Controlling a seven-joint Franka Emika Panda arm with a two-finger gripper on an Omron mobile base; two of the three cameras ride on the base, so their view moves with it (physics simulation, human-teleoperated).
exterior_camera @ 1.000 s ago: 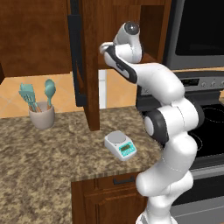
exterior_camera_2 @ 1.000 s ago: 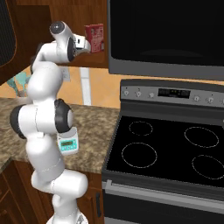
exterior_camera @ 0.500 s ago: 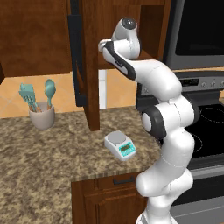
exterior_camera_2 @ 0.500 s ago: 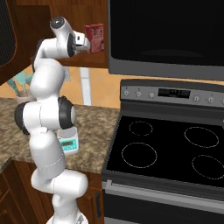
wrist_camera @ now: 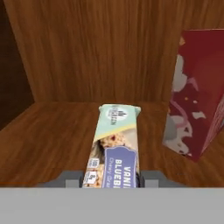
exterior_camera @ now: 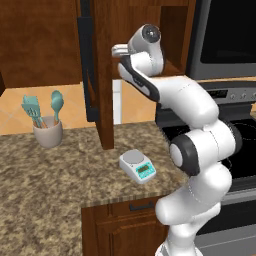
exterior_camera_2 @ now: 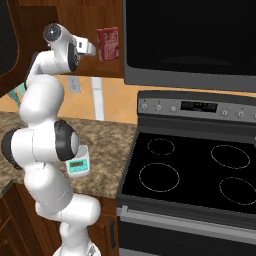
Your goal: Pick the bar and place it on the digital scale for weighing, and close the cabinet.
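The bar [wrist_camera: 114, 148], a pale wrapped snack bar, is held up off the wooden shelf [wrist_camera: 43, 140] inside the cabinet. My gripper [wrist_camera: 113, 178] is shut on its near end, a grey finger on each side. In the base views the gripper [exterior_camera: 117, 50] [exterior_camera_2: 92, 48] reaches into the open cabinet at shelf height. The cabinet door [exterior_camera: 95, 75] stands open, swung out over the counter, with its long black handle [exterior_camera: 87, 65] facing left. The digital scale [exterior_camera: 137, 165] [exterior_camera_2: 78, 165], white with a round plate and teal display, sits on the counter below with nothing on it.
A tall red box [wrist_camera: 197, 92] [exterior_camera_2: 108, 43] stands on the shelf just right of the bar. A cup of teal utensils [exterior_camera: 47, 132] is at the counter's left. A black stove [exterior_camera_2: 190, 175] and a microwave [exterior_camera_2: 190, 40] lie to the right.
The jaws have closed from wide open onto the bar. The hand has drawn back a little towards the cabinet's front.
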